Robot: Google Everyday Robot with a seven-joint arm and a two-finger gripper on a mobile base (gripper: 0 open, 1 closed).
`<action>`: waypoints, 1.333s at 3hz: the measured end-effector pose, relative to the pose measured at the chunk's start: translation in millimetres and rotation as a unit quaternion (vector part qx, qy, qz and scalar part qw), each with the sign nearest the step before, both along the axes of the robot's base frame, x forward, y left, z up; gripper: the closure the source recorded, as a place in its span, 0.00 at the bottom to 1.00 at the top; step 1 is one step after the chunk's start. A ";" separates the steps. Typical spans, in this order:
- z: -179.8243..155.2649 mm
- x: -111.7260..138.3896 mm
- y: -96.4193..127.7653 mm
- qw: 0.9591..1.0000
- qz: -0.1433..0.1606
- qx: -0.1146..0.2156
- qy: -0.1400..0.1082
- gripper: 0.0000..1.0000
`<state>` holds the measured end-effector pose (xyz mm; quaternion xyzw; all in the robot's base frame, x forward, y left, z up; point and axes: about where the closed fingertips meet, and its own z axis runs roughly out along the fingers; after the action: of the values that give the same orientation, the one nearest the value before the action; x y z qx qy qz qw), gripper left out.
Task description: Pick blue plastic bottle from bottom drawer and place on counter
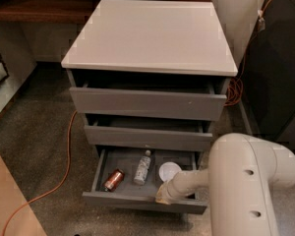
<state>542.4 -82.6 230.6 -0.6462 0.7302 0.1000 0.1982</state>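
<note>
Contents of the scene, located from the gripper:

- Gripper: held at the front wall of the bottom drawer, towards its right end, at the tip of a cream arm that is seen entering from the lower right. Whether it is spread or closed cannot be made out; nothing is seen to be held.
- Bottle: laid flat in the drawer tray, white cap pointed to the back, just beyond the gripper and slightly to the left in view. It is not touched by the gripper.
- Bowl: white and round, set directly behind the gripper and just beside the bottle.
- Can: copper-red, laid on its side, farther left of the gripper than the bottle.
- Two upper drawers: grey, each pulled slightly out, stacked above the gripper.
- Counter: white glossy top of the cabinet, well above and behind the gripper.
- Cable: orange, trailed over the floor, well to the left of the gripper.
- Shelf: dark wood, at the upper left, far from the gripper.
</note>
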 end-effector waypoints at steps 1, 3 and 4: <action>34.3 14.8 17.3 0.999 0.026 -0.006 -0.028 0.03; 62.3 37.4 26.5 0.996 0.072 -0.025 -0.039 0.00; 66.9 46.0 37.1 0.984 0.168 -0.060 -0.027 0.00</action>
<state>588.4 -45.5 297.5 -0.7727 0.6102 0.0705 0.1598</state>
